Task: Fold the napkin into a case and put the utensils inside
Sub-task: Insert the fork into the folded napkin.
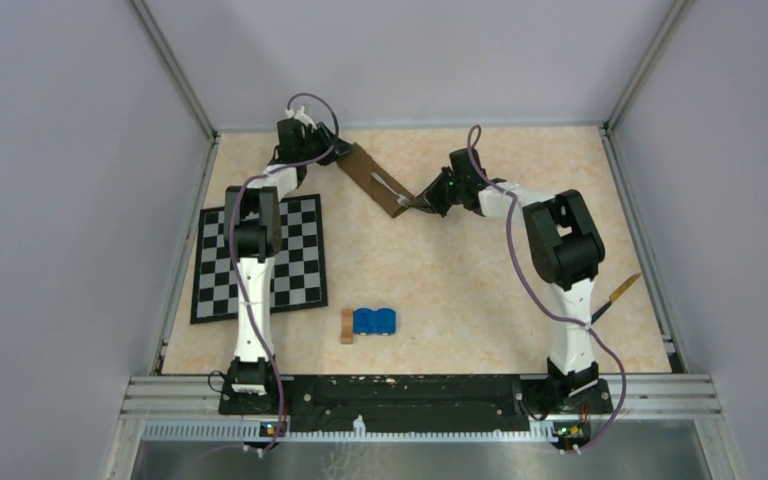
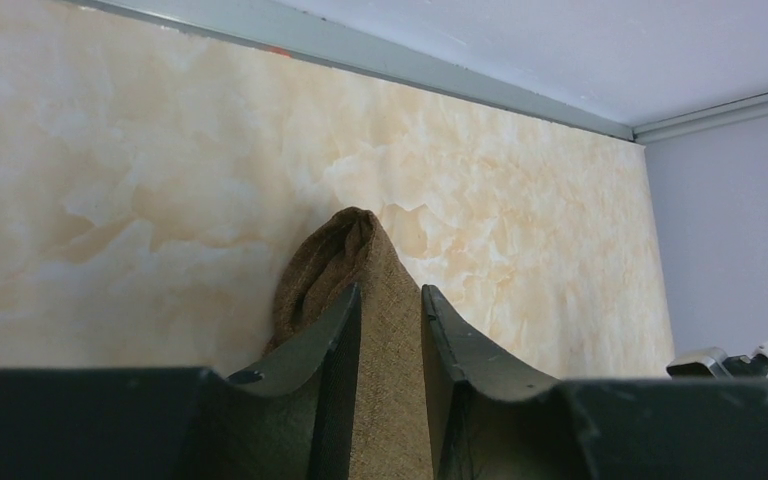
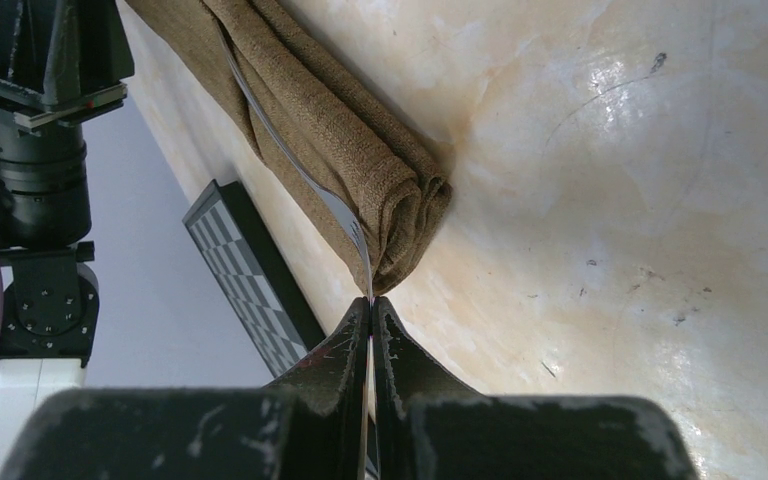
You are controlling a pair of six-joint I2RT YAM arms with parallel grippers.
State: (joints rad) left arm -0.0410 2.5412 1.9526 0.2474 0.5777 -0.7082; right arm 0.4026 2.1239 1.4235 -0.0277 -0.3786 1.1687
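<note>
The napkin is folded into the case (image 1: 370, 178), a long narrow brown strip lying diagonally at the back of the table. At its far end my left gripper (image 1: 338, 152) has the layered cloth (image 2: 345, 240) filling the gap between its jaws (image 2: 390, 288). At the near end my right gripper (image 1: 422, 203) is shut (image 3: 372, 300) on a thin silver utensil (image 3: 335, 205). That utensil runs from the fingertips into a fold of the case (image 3: 340, 130). How far it reaches inside is hidden by the cloth.
A black-and-white checkered mat (image 1: 260, 258) lies under the left arm. A small tan wooden block (image 1: 347, 326) and a blue object (image 1: 374, 320) sit near the front centre. A tan-handled utensil (image 1: 615, 295) lies by the right rail. Walls close in the back and sides.
</note>
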